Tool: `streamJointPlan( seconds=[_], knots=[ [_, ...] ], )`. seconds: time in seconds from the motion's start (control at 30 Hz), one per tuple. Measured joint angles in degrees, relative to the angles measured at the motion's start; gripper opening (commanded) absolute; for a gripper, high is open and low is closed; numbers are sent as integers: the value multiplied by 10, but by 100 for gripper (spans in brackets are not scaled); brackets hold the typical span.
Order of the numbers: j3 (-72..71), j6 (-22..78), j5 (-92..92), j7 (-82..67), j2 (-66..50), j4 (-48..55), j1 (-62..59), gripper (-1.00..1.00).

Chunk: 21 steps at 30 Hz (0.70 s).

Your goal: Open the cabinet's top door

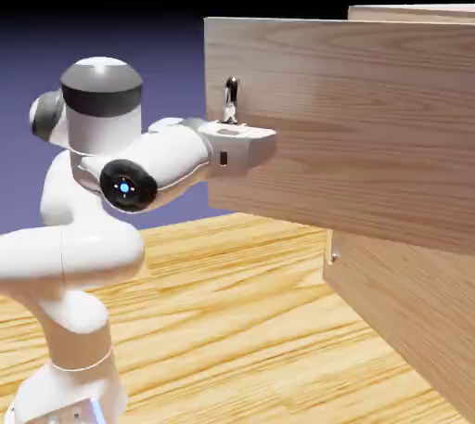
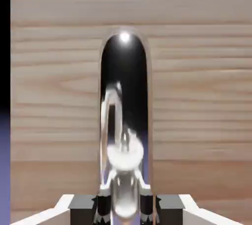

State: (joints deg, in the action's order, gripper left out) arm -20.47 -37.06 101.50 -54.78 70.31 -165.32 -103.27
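Note:
The cabinet (image 1: pixel 413 325) is a large light-brown wood box at the exterior view's right. Its top door (image 1: pixel 353 125) stands swung out from the cabinet front, with its free edge toward the arm. The slim silver handle (image 1: pixel 230 97) sits near that edge. My gripper (image 1: pixel 229 118) is at the handle, with the white hand pressed close to the door face. In the hand view the shiny curved handle (image 2: pixel 124 115) runs up the middle over wood grain. My gripper (image 2: pixel 124 205) is shut on the handle's lower end, and a dark fingertip (image 2: pixel 102 204) shows on each side of it.
Below the open door the lower front panel carries a small metal stud (image 1: pixel 334 256) near its corner. The wood-grain table (image 1: pixel 232 320) spreads under the arm. The white robot base (image 1: pixel 74 357) stands at the lower left.

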Motion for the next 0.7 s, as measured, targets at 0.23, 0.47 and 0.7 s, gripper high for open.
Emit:
streamJointPlan(
  seconds=[0.23, 0.47, 0.7],
  knots=[
    [0, 63, -153, -143, -145, 87, -57, -100],
    [-8, 73, -290, -259, -291, 187, -73, -100],
    [-17, 70, -399, -331, -436, 301, -71, -100]
  ],
)
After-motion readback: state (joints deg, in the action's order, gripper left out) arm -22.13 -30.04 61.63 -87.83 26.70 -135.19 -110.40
